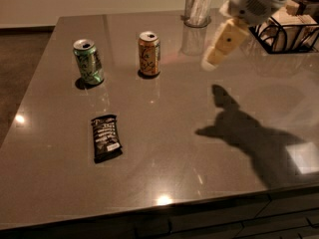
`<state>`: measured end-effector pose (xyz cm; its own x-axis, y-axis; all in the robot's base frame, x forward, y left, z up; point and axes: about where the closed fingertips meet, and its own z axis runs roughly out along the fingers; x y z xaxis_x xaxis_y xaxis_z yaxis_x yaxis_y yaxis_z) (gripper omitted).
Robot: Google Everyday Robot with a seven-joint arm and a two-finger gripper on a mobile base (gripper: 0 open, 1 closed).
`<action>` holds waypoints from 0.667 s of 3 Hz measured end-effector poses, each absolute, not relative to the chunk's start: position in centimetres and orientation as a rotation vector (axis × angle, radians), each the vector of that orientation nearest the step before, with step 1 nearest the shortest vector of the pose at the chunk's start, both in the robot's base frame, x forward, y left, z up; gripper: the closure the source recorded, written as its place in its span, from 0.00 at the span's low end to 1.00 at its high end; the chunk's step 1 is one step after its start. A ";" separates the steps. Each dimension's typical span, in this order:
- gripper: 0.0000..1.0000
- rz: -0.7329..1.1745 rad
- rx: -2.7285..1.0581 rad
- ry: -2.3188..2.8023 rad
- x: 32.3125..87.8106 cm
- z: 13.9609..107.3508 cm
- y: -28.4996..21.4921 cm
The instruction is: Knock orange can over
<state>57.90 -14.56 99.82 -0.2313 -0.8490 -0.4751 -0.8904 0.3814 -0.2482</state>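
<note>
On the table (199, 148), the left can (88, 62) stands upper left in the frame, the right can (149, 54) apart to its right and slightly further back, and a packet (105, 137) lies flat in front of both, centre left. A cup (197, 8) stands top centre, behind and right of the right can, with a basket (286, 31) in the upper right corner. The gripper (209, 61) hangs over the table between cup and basket, well right of the right can
</note>
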 end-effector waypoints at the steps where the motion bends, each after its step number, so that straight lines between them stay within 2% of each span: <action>1: 0.00 0.202 -1.416 2.083 61.4 99.0 -11.3; 2: 0.00 0.295 -1.410 2.045 63.7 97.7 -6.0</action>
